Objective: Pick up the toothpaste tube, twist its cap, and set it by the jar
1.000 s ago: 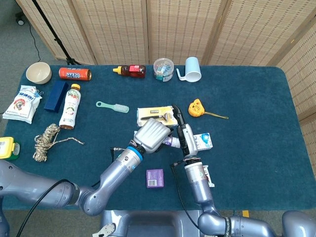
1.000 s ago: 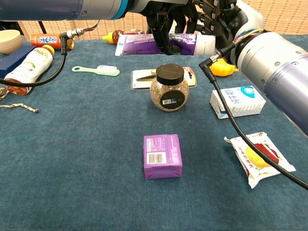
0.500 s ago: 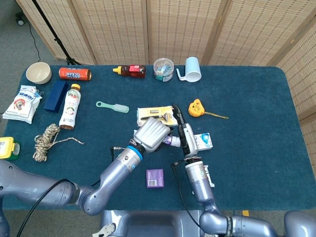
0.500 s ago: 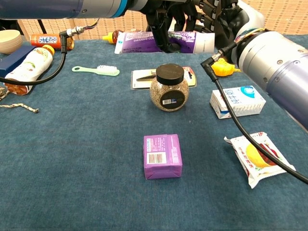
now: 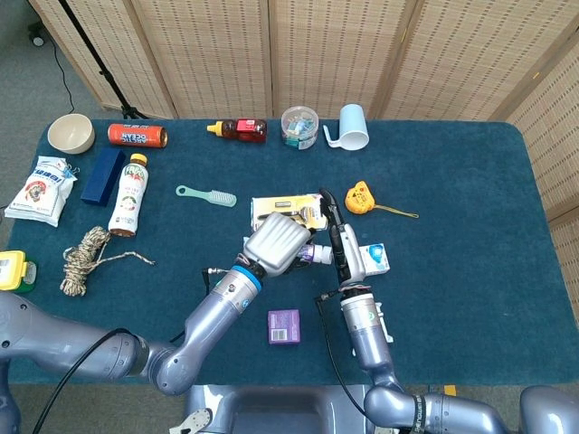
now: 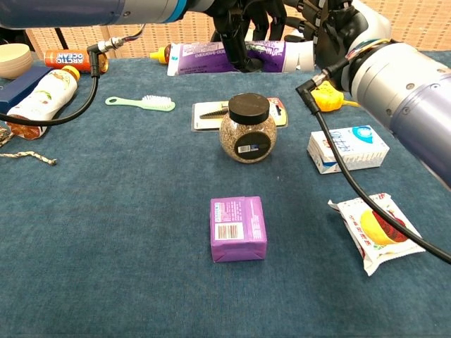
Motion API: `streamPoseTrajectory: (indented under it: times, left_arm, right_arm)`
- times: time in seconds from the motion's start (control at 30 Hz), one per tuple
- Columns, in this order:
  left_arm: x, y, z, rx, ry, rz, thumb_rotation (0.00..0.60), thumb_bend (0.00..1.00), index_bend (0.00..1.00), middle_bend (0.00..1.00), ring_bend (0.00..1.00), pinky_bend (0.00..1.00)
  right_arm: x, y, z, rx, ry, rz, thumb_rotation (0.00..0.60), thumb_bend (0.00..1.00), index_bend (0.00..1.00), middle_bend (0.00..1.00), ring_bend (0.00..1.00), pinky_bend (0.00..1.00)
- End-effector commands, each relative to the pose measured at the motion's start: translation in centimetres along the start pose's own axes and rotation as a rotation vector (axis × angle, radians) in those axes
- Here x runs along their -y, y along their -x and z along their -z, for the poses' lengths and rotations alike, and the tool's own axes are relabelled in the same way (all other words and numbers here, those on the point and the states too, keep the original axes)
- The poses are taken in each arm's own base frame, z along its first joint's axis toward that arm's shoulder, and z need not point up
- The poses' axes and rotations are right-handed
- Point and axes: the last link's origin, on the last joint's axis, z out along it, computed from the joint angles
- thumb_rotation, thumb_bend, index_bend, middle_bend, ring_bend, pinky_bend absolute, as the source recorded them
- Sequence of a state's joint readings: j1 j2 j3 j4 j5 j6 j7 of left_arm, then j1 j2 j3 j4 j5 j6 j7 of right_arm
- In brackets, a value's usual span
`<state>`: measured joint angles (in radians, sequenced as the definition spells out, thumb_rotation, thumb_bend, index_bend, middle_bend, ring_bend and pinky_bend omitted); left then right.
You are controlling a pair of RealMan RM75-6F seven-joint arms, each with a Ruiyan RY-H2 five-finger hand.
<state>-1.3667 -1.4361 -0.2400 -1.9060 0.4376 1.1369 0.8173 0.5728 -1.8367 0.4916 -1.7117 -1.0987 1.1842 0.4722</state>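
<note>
Toothpaste tube (image 6: 232, 58) held up in the air, lying level, above and a little beyond the jar (image 6: 244, 129), not touching it. Left hand (image 6: 245, 22) wrapped around the middle of the tube, fingers closed on the purple body. Right hand (image 6: 331, 28) at the white cap end (image 6: 304, 58), on the right side; fingers curled about the cap, so gripping it as far as visible, though the exact contact partly hidden at the top edge of the chest view. In the head view, both hands close together over the middle of the table (image 5: 470, 271), the left hand (image 5: 274, 246) covering most of the tube, only a small purple part (image 5: 312, 256) showing beside the right hand (image 5: 345, 255).

Jar standing upright on the blue cloth, black lid on, just in front of a flat pack (image 6: 208, 111). Near the jar, a purple box (image 6: 238, 227). To the right, a white and blue box (image 6: 348, 148) and a snack packet (image 6: 377, 232). To the far left, a green brush (image 6: 141, 103).
</note>
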Motion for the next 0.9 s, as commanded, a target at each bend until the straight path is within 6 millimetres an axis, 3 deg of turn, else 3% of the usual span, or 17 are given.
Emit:
streamPoseTrajectory:
  times: [0.03,0.6,0.9]
  left_arm:
    - [-0.15,-0.03,-0.07,0.000,0.001,-0.002,0.600,0.51,0.63,0.57,0.53,0.60]
    - [-0.98,-0.22,0.01,0.009,0.005,-0.015,0.600,0.53,0.63,0.57,0.54,0.61]
    - [-1.04,-0.21,-0.04,-0.027,0.005,0.015,0.600,0.53,0.63,0.57,0.54,0.63]
  right_arm:
    - [0.04,-0.02,-0.03,0.007,0.006,0.000,0.000,0.00,0.00,0.00,0.00,0.00]
    - [0.04,-0.22,0.00,0.032,0.012,0.024,0.000,0.00,0.00,0.00,0.00,0.00]
    - [0.31,-0.39,-0.09,0.018,0.008,-0.056,0.000,0.00,0.00,0.00,0.00,0.00]
